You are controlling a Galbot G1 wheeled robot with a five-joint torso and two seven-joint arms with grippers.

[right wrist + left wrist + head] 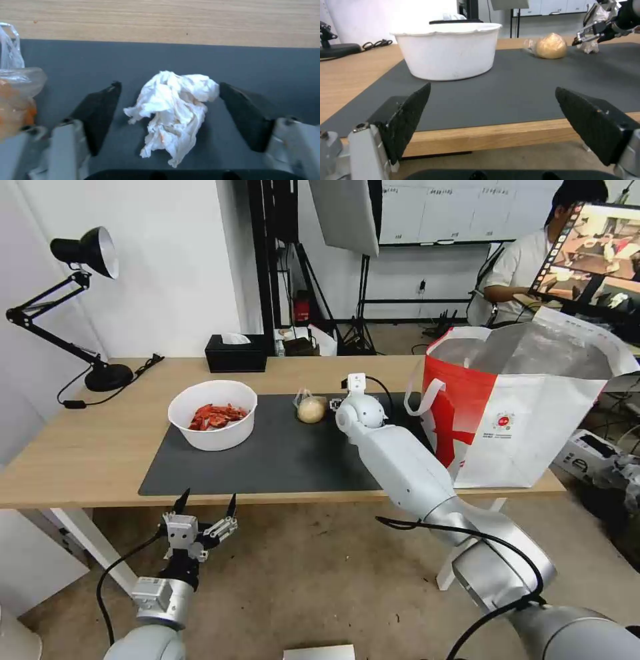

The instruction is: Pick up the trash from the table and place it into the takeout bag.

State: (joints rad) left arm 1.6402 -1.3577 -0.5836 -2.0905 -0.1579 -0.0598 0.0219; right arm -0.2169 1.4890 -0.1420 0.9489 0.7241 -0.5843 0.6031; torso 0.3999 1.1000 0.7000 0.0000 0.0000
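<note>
On the table [87, 447] lies a dark grey mat [267, 460]. The trash on it is a white bowl [213, 413] of red shells, a bagged beige bun [311, 409] and a crumpled white tissue [175, 107]. My right gripper [170, 85] is down at the mat, open, with one finger on each side of the tissue and the bun [16, 100] just beside it. The takeout bag [520, 427] stands open at the table's right end, right of my right arm. My left gripper [207, 503] is held level, open and empty, in front of the table's front edge, facing the bowl [448, 51].
A black desk lamp [87, 253] stands at the table's far left, its cable trailing on the wood. A black tissue box [235, 353] sits at the back edge behind the bowl. A monitor [593, 253] looms behind the bag.
</note>
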